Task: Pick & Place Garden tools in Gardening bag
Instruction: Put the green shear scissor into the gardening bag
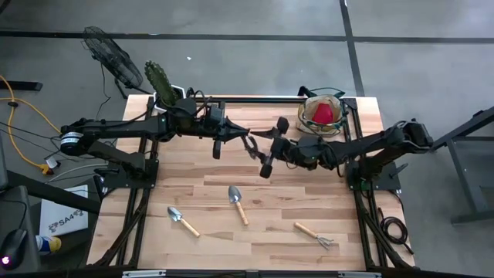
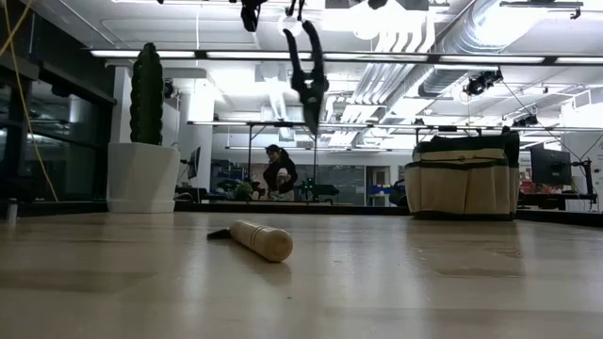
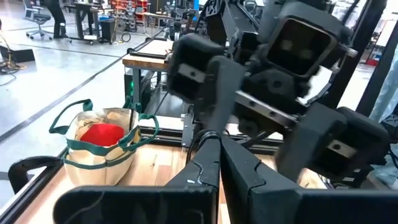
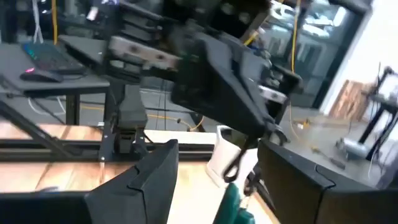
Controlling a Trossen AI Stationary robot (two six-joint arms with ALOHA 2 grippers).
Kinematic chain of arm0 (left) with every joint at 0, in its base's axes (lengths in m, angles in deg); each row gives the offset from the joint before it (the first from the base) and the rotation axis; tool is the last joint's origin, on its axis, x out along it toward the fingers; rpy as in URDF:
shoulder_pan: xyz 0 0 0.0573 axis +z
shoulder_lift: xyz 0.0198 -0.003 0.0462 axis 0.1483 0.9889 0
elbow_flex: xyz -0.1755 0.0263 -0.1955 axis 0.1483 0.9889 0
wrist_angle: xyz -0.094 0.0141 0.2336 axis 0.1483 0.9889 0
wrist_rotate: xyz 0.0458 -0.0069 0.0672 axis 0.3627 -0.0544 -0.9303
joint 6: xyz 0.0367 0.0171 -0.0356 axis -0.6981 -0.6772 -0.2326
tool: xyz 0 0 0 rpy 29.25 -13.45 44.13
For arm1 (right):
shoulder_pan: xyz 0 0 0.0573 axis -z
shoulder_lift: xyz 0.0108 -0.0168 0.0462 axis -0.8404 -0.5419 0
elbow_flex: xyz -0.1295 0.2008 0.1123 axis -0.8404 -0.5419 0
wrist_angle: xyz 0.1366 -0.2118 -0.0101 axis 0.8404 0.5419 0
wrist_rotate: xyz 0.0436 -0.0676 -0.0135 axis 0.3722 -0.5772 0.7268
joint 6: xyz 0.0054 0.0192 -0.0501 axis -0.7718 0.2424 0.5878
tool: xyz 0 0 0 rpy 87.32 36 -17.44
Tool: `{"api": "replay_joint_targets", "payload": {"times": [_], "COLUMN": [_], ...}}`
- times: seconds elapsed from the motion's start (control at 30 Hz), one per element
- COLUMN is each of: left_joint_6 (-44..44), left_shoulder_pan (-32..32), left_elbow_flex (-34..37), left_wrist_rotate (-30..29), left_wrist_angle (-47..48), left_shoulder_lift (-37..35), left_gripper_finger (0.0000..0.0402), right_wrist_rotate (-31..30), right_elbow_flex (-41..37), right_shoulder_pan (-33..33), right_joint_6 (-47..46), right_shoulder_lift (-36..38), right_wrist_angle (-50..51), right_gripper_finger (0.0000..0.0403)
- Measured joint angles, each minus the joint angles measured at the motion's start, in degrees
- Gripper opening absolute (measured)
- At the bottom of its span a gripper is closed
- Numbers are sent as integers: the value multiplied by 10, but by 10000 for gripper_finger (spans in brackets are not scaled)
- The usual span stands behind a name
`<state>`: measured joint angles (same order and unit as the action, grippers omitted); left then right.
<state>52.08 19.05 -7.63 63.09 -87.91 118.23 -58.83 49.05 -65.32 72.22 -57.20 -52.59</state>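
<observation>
1. High view: the left gripper point(image 1: 241, 139) is clamped shut on a dark pruner point(image 1: 252, 145), held above mid-surface. The right gripper point(image 1: 272, 147) faces it from the opposite side, its jaws spread wide and holding nothing that can be made out; the pruner lies between the two. The gardening bag point(image 1: 322, 113), a red piece point(image 1: 322, 114) inside it, stands behind the right gripper, so the right arm is nearer to it.
2. Same view: two trowels point(image 1: 238, 204) point(image 1: 182, 221) and a rake point(image 1: 315, 235) lie on the surface point(image 1: 201, 185), well in front of both grippers.
3. Low view: the pruner hangs nearly upright, long axis vertical, clear of the surface.
4. Left wrist view: the bag stands at the left, beside the right arm.
5. Right wrist view: the pruner hangs ahead of the spread jaws. Judgement: a handover is likely next.
</observation>
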Motion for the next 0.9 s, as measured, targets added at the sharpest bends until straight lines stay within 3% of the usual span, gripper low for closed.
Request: {"api": "replay_joint_targets", "payload": {"times": [0.13, 0.3, 0.9], "left_joint_6": [-11, -23, -41], "left_shoulder_pan": [0, 0, 0], "left_elbow_flex": [0, 0, 0], "left_wrist_rotate": [0, 0, 1], "left_wrist_angle": [0, 0, 0], "left_shoulder_lift": [0, 0, 0], "left_gripper_finger": [0, 0, 0], "right_wrist_rotate": [15, 80, 141], "right_elbow_flex": [0, 0, 0], "right_shoulder_pan": [16, 34, 53], "right_joint_6": [-56, -107, -114], "right_shoulder_lift": [0, -3, -5], "right_wrist_angle": [9, 19, 10], "right_gripper_finger": [213, 212, 212]}}
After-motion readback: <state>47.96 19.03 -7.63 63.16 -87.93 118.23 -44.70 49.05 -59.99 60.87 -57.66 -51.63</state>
